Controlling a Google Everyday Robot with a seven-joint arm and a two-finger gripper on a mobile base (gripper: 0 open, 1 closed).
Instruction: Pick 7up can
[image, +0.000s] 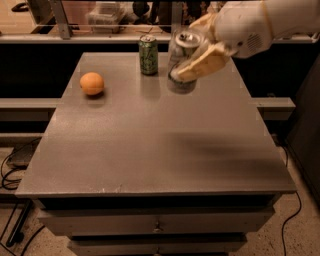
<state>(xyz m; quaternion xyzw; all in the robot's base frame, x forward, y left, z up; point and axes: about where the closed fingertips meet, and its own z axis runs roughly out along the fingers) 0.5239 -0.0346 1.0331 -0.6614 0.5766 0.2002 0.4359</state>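
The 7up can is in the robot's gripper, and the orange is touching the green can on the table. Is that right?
Not quite. The gripper does hold the 7up can, but the orange is not touching the green can. The camera view shows the orange lying apart from it, with bare table between them.

The gripper (192, 52) hangs over the far right of a grey table (150, 150) — a dim shadow lies on the top, nearer me than it. Below it are drawers (158, 227); behind it, a cluttered shelf (100, 38). Down to its left lie black cables (10, 170) — down right, speckled floor (300, 240).
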